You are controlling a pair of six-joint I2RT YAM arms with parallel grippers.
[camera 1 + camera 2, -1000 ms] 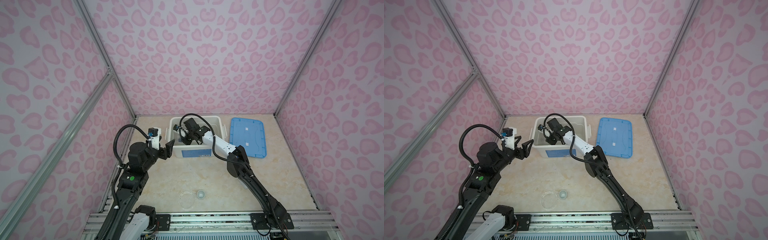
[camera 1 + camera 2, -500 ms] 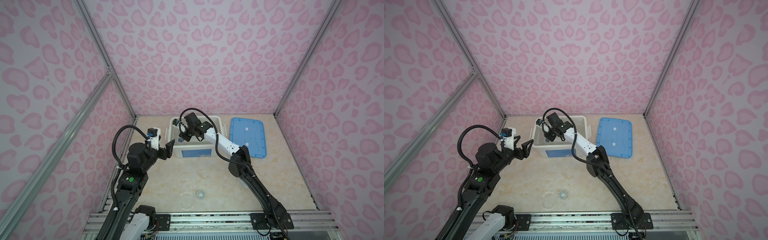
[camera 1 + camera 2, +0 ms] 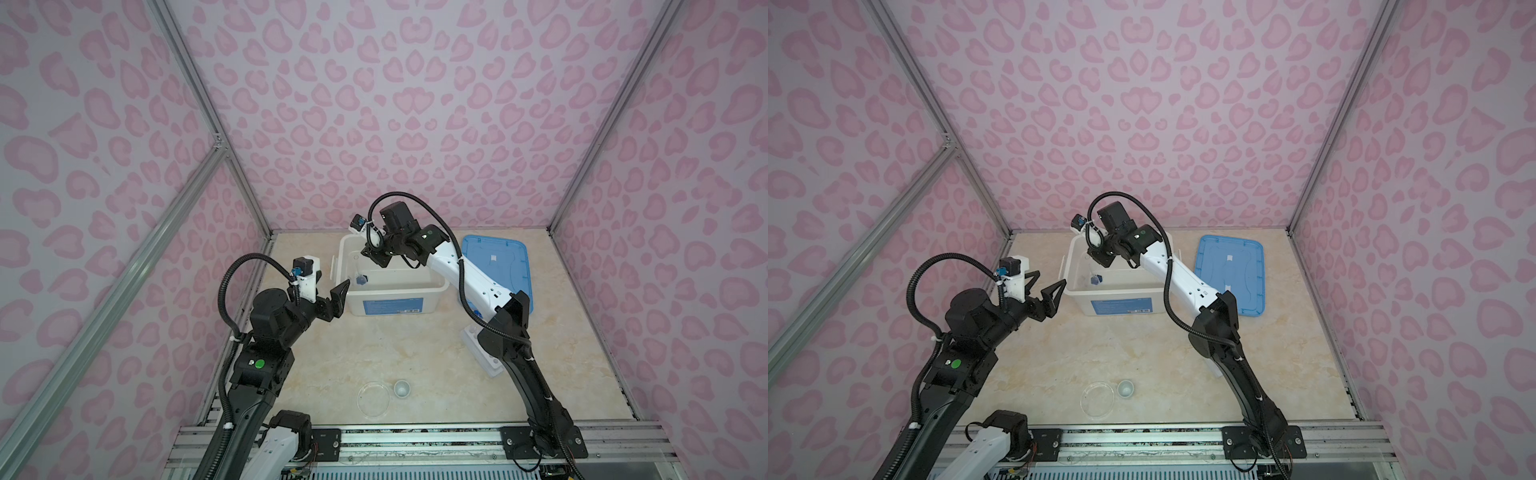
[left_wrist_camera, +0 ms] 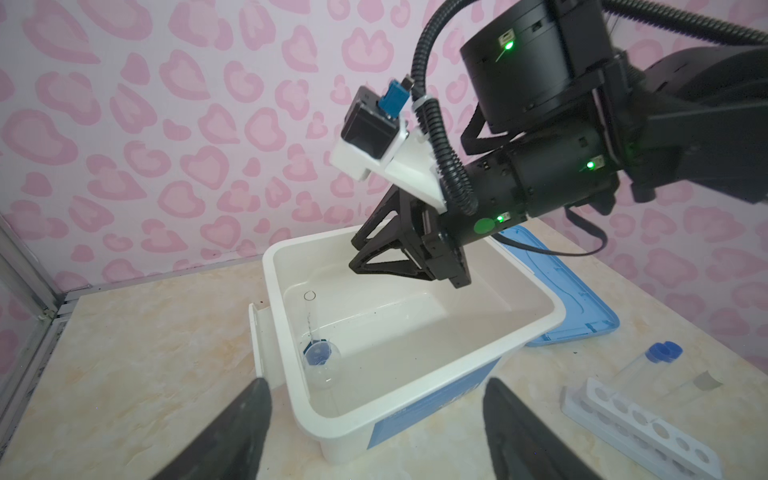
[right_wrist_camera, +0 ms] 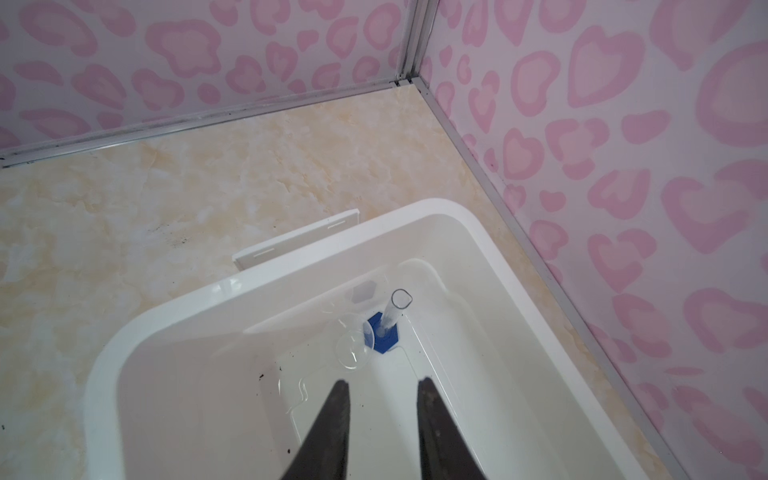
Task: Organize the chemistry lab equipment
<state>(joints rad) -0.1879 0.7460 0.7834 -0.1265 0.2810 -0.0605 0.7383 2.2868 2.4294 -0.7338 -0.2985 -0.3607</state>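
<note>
Both top views looked steeply down from high over the near edge, near-identical, onto the whole bench (image 3: 395, 340); left wrist camera faced the white bin (image 4: 336, 434) close from outside, right wrist camera peered into it, both sharing its blue-based cylinder (image 4: 310, 316).

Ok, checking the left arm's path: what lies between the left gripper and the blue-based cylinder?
The side wall of the white bin: in a top view the left gripper is outside it, the blue-based cylinder inside.

- blue-based cylinder (image 4: 310, 322) stands upright inside the white bin (image 4: 457, 365), small clear cup (image 4: 323, 370) just beside it
- right gripper (image 4: 352, 255) hangs over the bin, nothing in it
- six-hole rack (image 4: 640, 428) and test tubes (image 4: 642, 365) lie outside the bin
</note>
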